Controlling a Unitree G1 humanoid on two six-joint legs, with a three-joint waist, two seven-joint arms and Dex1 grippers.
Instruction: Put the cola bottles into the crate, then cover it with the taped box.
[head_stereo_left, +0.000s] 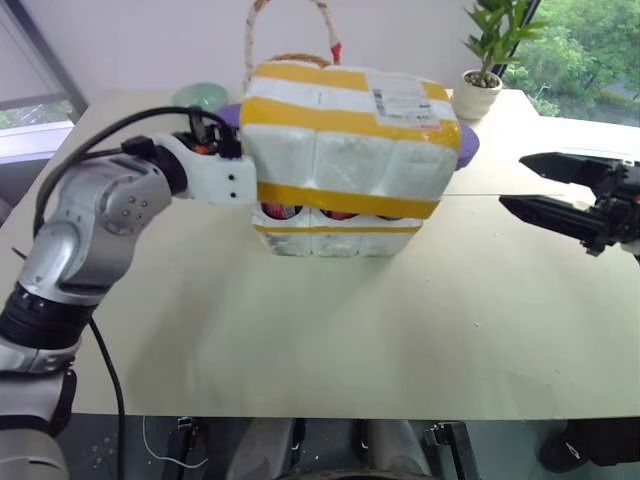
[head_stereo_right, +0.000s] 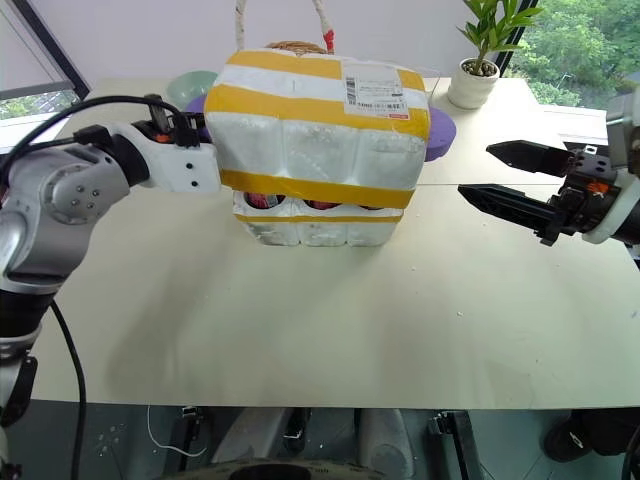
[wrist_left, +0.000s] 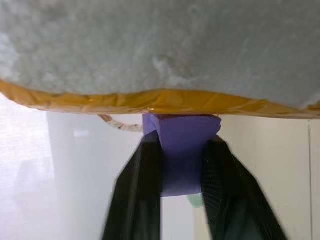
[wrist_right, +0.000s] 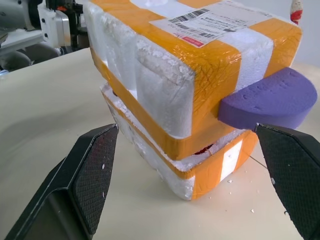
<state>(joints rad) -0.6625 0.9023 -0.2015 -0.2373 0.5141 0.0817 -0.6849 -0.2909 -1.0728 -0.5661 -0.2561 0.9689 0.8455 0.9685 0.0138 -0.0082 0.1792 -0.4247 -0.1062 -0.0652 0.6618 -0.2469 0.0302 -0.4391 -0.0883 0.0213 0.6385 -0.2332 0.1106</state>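
Taped box (head_stereo_left: 345, 140) sits atop the crate (head_stereo_left: 335, 238), tilted, red caps of the cola bottles (head_stereo_left: 282, 211) showing in the gap. Left gripper (wrist_left: 181, 165) is clamped on the box's purple tab (wrist_left: 182, 150). Right gripper (head_stereo_right: 500, 175) hangs with jaws wide apart, off the other end. Risk: releasing now could leave the lid crooked, perched on the caps.

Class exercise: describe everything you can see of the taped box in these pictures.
The taped box looks like rough white foam, banded with broad yellow tape, with a barcoded shipping label on top and purple foam tabs at both ends. It sits tilted on the crate, leaving a gap where red bottle caps show. The left gripper has its fingers round one purple tab.
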